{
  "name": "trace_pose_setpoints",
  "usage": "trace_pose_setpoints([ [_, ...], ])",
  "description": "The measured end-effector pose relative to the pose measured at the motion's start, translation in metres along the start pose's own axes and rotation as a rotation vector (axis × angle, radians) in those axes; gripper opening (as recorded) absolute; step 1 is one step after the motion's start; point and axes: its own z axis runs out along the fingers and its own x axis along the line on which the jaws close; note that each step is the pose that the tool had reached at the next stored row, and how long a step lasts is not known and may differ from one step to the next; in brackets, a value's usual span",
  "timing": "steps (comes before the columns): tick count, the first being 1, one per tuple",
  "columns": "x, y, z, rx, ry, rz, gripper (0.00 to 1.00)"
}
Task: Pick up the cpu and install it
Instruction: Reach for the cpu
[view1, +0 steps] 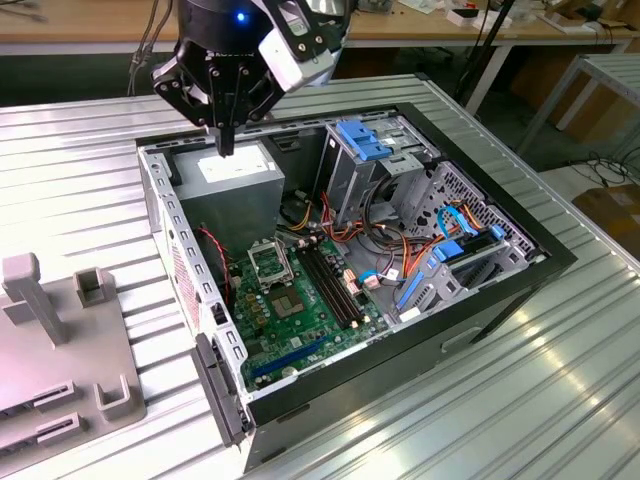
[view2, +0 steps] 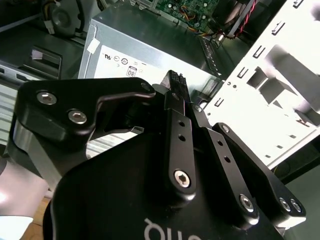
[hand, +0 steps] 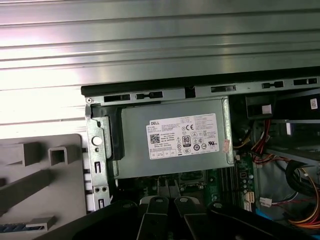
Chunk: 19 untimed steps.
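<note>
Black gripper (view1: 226, 146), jaws drawn narrow, almost together, nothing seen between them. It hovers over the grey power-supply box (view1: 232, 172). The cpu (view1: 268, 262) lies flat on the green motherboard (view1: 300, 330), beyond the box's camera-side edge — off toward the exterior view's right of the fingertips, well apart and lower. It is square — no long axis to match.

Matt hand (view1: 226, 148), glossy metal table (view1: 560, 380)
</note>
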Motion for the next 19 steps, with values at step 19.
trace_pose_setpoints([
  [19,0.009,-0.0007,-0.0003,0.0001,0.0,0.0,0.11],
])
